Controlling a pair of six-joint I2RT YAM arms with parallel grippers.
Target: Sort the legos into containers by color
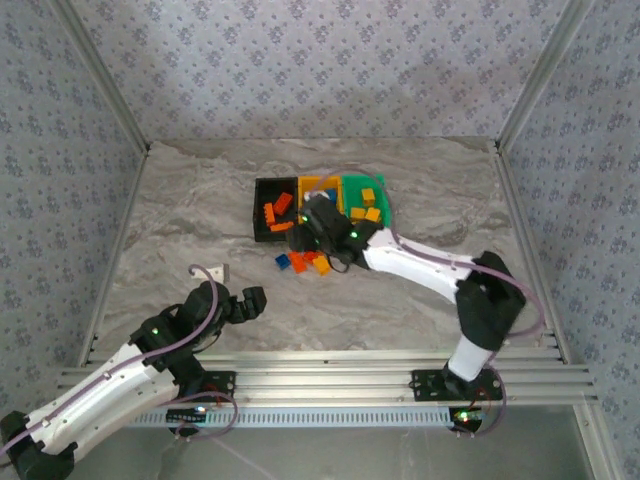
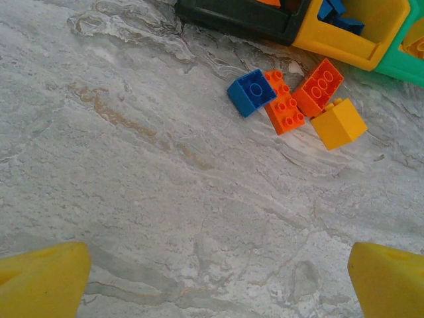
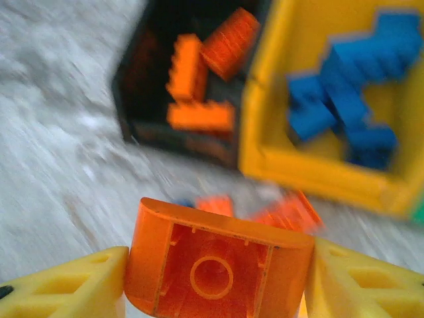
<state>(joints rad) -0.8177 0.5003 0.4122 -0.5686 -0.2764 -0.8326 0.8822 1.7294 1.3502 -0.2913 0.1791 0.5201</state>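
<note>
Pinching jaws of my right gripper [image 3: 218, 281] hold a red-orange lego [image 3: 215, 262], hollow underside facing its wrist camera, near the black bin [image 3: 134, 76]; my left gripper [image 2: 212, 278] gapes wide, its camera catching four loose legos [image 2: 285, 109].

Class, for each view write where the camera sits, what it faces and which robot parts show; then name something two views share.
Top external: above and behind the arms, looking down on the table; left arm and right arm show.
Left wrist: on the left arm, facing loose legos; open left gripper shows.
Right wrist: on the right arm, facing the black bin and yellow bin; right gripper clamps an orange lego.
Shared: both wrist views show the black bin.
</note>
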